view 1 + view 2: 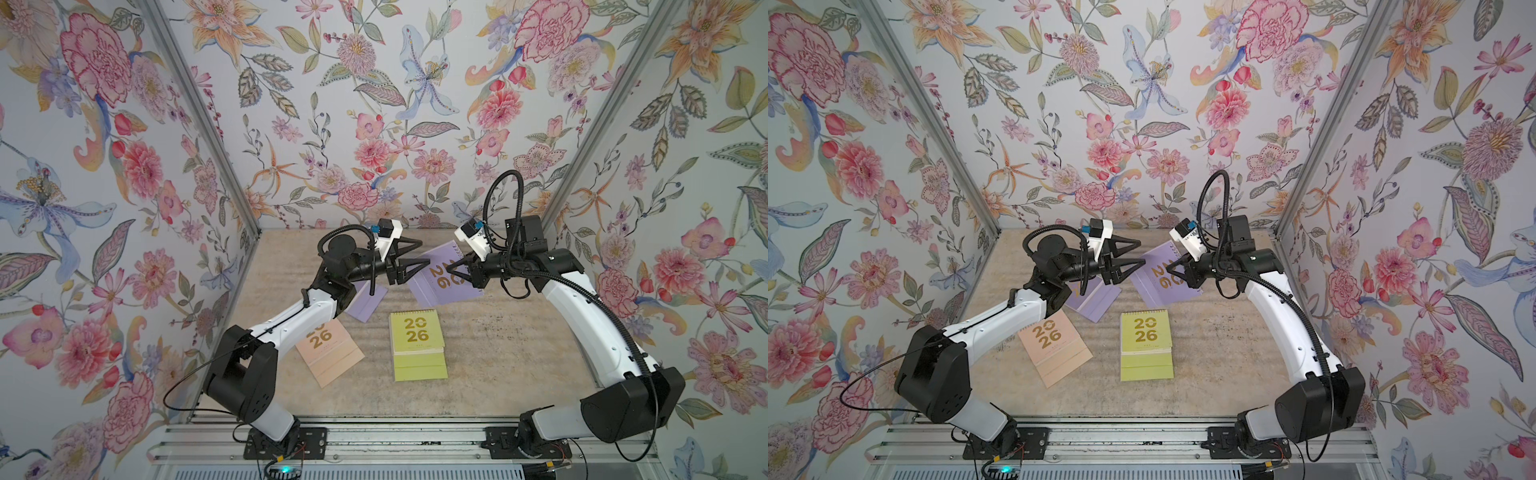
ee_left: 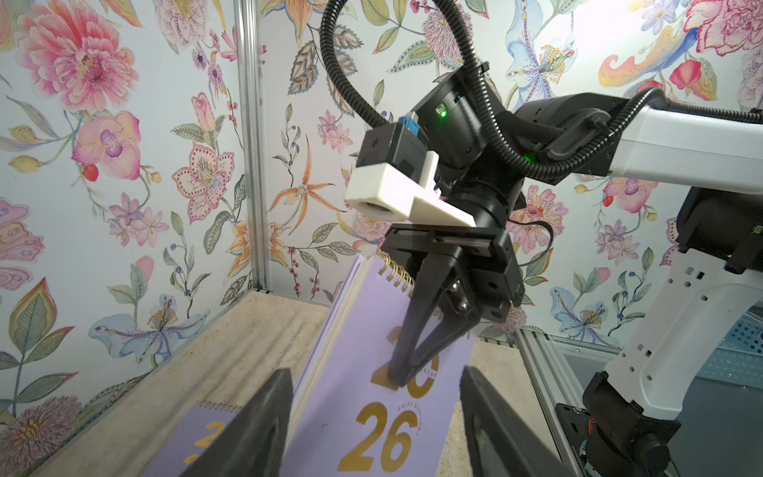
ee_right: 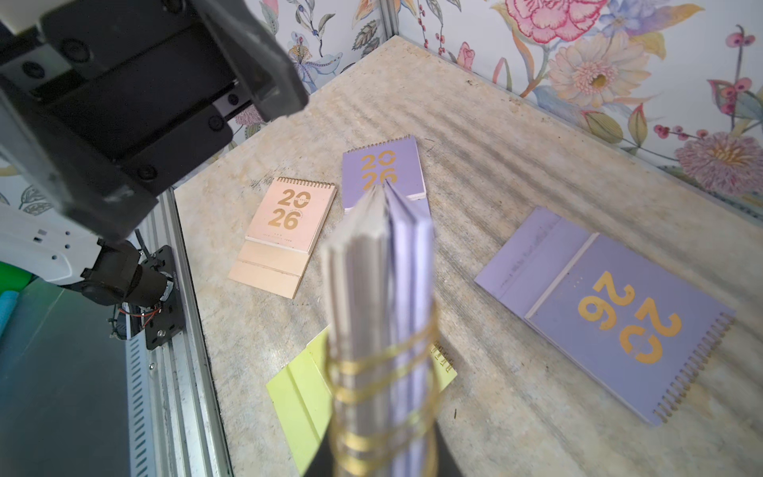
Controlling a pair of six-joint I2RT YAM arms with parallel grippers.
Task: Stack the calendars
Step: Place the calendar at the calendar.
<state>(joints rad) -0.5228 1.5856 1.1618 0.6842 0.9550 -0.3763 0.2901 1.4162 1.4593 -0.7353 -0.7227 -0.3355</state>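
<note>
My right gripper (image 1: 457, 271) (image 1: 1173, 270) (image 3: 386, 454) is shut on a lilac calendar (image 1: 436, 286) (image 1: 1152, 280) (image 2: 371, 417), gripping it near the gold spiral and holding it tilted above the table. My left gripper (image 1: 424, 251) (image 1: 1141, 251) (image 2: 373, 371) stands open at the calendar's free edge, with both its fingers (image 2: 256, 433) on one side of it. Lying flat are a peach-pink calendar (image 1: 328, 353) (image 3: 289, 223), a yellow-green calendar (image 1: 417, 345) (image 3: 301, 392), a lilac calendar (image 1: 368, 305) (image 3: 384, 169) partly under the left arm, and another lilac calendar (image 3: 619, 314).
The beige stone table (image 1: 519, 353) is closed in by flowered walls at the back and both sides. A metal rail (image 1: 395, 440) with the two arm bases runs along the front edge. The left arm's wrist (image 3: 124, 103) hangs close to the held calendar.
</note>
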